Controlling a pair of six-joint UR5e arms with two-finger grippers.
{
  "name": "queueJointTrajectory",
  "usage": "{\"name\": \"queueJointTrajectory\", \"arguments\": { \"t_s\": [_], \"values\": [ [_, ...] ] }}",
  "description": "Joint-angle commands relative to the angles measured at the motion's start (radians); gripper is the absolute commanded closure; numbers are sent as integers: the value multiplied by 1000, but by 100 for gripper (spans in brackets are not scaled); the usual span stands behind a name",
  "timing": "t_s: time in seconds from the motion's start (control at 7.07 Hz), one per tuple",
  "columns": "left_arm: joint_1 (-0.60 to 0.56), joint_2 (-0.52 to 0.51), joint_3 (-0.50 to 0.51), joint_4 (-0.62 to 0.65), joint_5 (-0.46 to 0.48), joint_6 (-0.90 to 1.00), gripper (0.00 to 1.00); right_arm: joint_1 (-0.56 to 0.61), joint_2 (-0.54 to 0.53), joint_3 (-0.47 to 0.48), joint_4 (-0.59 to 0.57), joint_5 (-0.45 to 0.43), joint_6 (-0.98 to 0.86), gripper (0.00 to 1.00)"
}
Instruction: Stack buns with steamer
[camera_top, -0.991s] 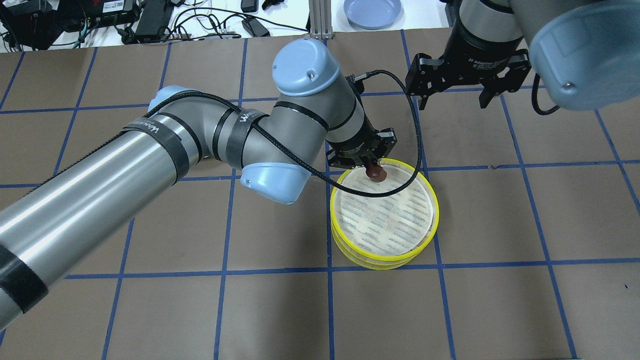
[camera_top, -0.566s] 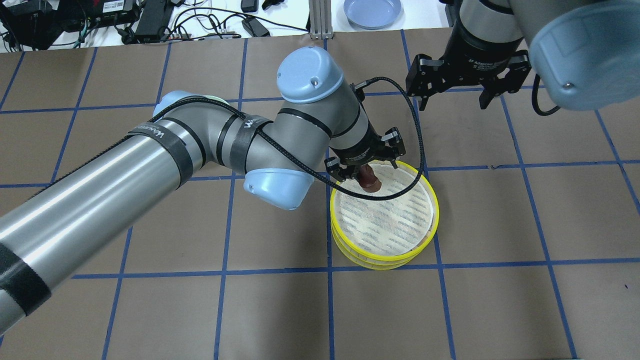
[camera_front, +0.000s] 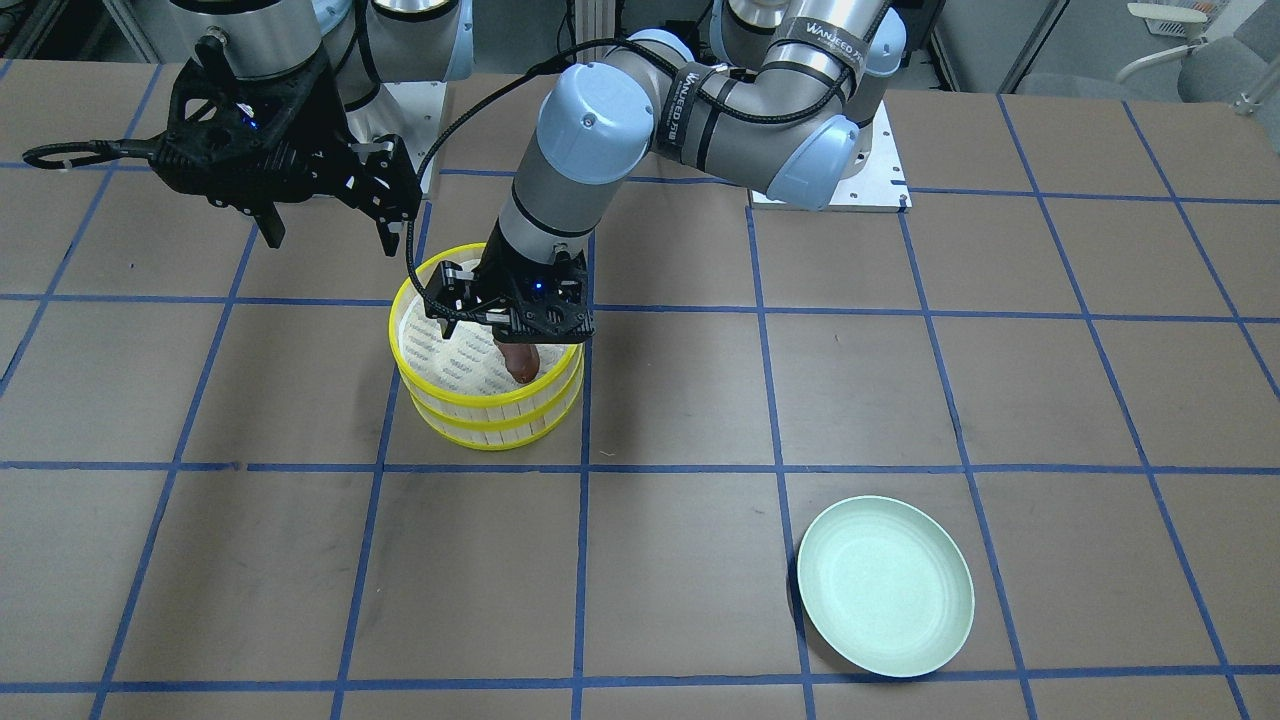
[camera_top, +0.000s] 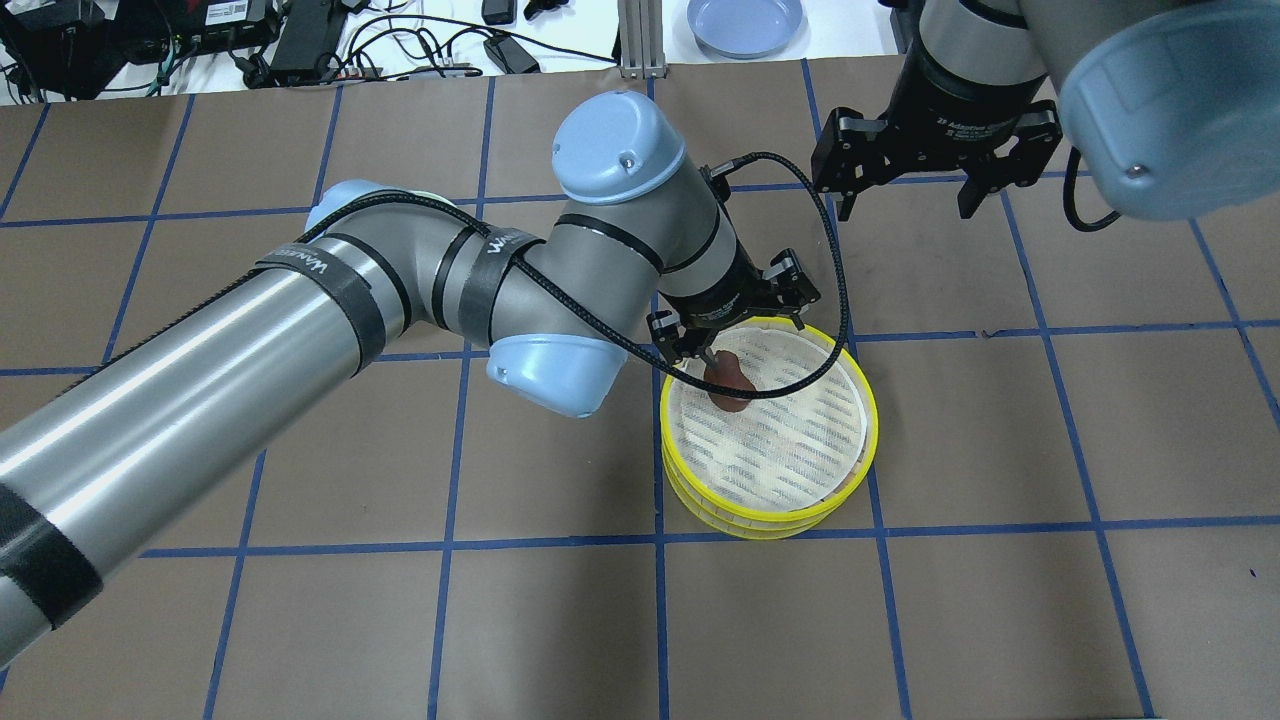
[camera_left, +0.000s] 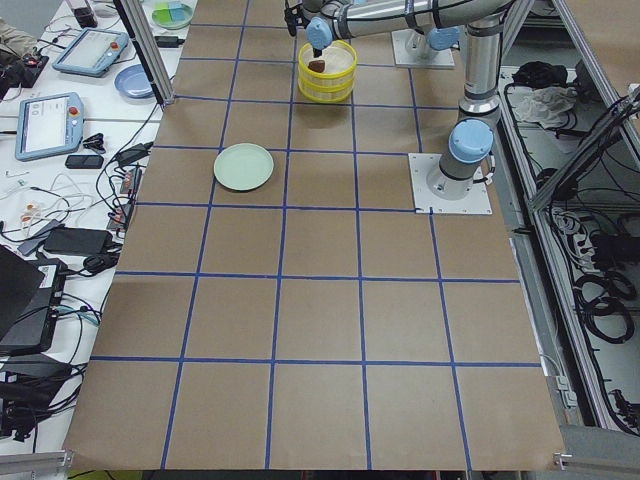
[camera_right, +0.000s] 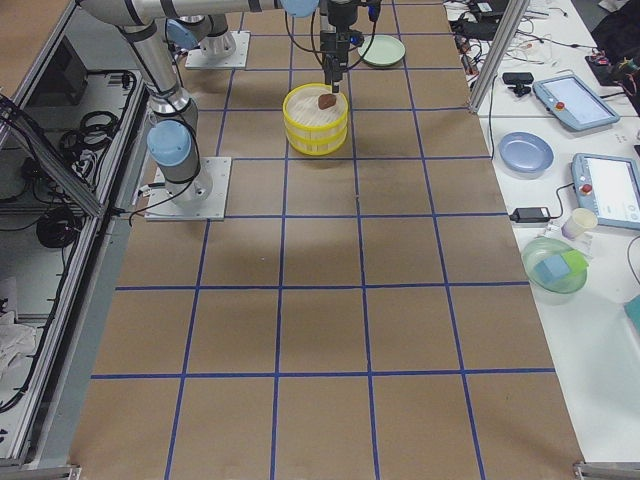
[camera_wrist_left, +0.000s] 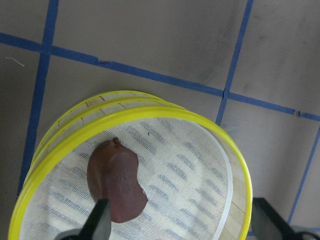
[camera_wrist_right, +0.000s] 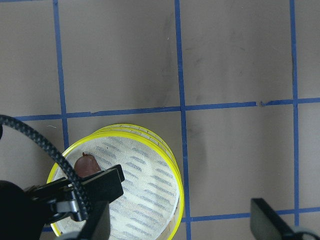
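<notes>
The two steamer tiers stand stacked, yellow rims aligned, on the brown table. The dark reddish-brown bun lies on the slotted floor of the top tier, near its left rear rim; it also shows in the left wrist view and the front view. My left gripper hangs just above the bun, open and empty, and one fingertip shows at the bun's edge. My right gripper is open and empty, raised behind and to the right of the steamer. The cream bun is hidden.
A pale green plate lies empty on the far side of the table, on my left. A blue plate and cables sit on the white bench beyond the table's far edge. My left arm's cable loops over the steamer.
My left gripper opened and let go of the brown bun, which dropped onto the top tier's floor. The right arm has not moved.
</notes>
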Motion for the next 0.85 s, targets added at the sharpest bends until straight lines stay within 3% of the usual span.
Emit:
{"name": "queueJointTrajectory", "arguments": {
  "t_s": [0.0,0.28,0.57,0.71],
  "values": [
    [61,15,10,-58,70,219,0,0,0,0,0,1,-2,0],
    [141,45,48,-108,129,288,0,1,0,0,0,1,0,0],
    [268,89,111,-261,169,528,0,1,1,0,-2,2,0,0],
    [328,123,131,-332,234,644,0,1,0,0,-2,1,0,0]
  ]
}}
